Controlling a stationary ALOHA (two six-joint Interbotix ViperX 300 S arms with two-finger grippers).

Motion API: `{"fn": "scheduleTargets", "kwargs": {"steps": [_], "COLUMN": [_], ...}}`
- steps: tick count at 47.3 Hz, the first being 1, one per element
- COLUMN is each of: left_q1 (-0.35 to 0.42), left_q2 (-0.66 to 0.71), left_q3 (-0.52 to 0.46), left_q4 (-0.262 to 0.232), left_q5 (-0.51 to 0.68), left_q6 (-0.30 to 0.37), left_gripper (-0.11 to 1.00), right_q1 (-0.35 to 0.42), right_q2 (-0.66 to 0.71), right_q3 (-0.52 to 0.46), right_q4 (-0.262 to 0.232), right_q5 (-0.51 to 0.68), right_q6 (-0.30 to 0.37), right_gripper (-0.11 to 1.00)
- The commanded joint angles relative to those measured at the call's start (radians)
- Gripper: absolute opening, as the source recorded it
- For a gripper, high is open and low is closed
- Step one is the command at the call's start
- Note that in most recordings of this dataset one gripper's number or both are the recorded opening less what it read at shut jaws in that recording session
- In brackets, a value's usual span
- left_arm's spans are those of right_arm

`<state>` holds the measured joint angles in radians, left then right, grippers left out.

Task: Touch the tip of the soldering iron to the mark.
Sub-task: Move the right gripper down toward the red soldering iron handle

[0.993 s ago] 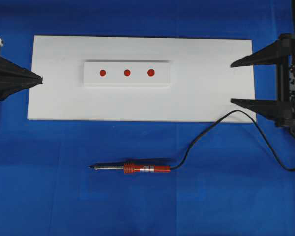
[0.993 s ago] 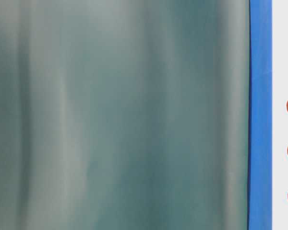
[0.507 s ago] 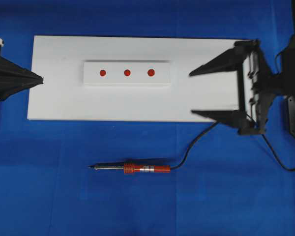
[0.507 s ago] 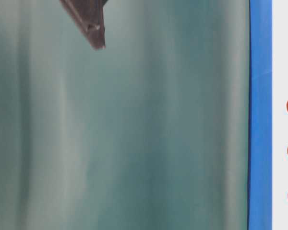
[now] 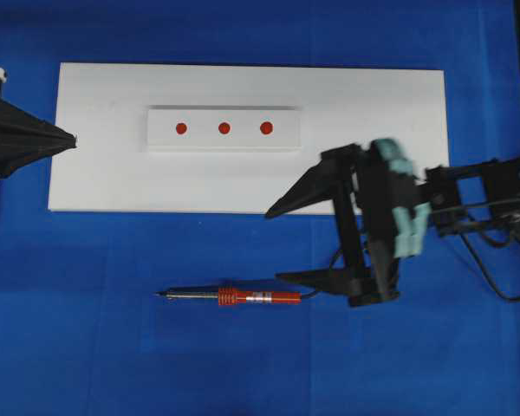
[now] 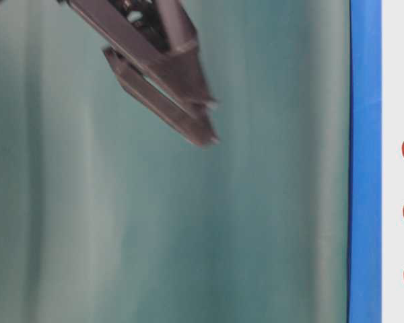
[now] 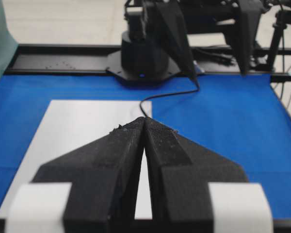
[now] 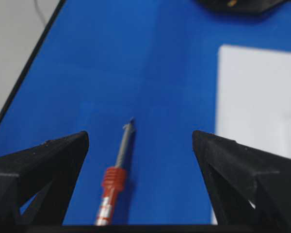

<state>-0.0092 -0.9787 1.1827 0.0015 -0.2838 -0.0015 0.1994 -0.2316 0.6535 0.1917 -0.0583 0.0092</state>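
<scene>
The right gripper (image 5: 277, 244) hangs with jaws wide apart near the soldering iron (image 5: 234, 296), seemingly to straddle its handle; the left gripper (image 5: 69, 139) sits pressed together.

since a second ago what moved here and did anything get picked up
The right gripper swung in from the right edge, across the white board's corner toward the soldering iron, jaws wide open and holding nothing. Nothing was grasped or released. The iron, its cord, the three red marks and the shut left gripper stayed put.
</scene>
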Motion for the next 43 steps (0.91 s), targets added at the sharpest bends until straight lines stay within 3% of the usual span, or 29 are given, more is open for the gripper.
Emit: {"fn": "scheduleTargets", "kwargs": {"steps": [1,14,35,43], "left_q1": [-0.003,-0.003,-0.003,-0.003], "left_q2": [0.006,0.002,0.000,0.002], "left_q3": [-0.011,-0.005,-0.005,-0.002], "left_q4": [0.002,0.002,0.002,0.002], "left_q5": [-0.006,-0.005,-0.005,-0.005], "left_q6": [-0.002,-0.002,-0.002,-0.002], "left_gripper": [0.02,0.02,0.02,0.02], "right_q1": [0.009,0.025,0.063,0.066], "right_q2": [0.037,0.199,0.396,0.442], "right_q3": [-0.064,-0.147,-0.199,-0.192], "right_q4": [0.015,0.071,0.130,0.144], "right_q5": [0.043,0.167,0.184,0.179], "right_q6": [0.000,0.000,0.002,0.034], "right_gripper": [0.95,0.95,0.94,0.94]}}
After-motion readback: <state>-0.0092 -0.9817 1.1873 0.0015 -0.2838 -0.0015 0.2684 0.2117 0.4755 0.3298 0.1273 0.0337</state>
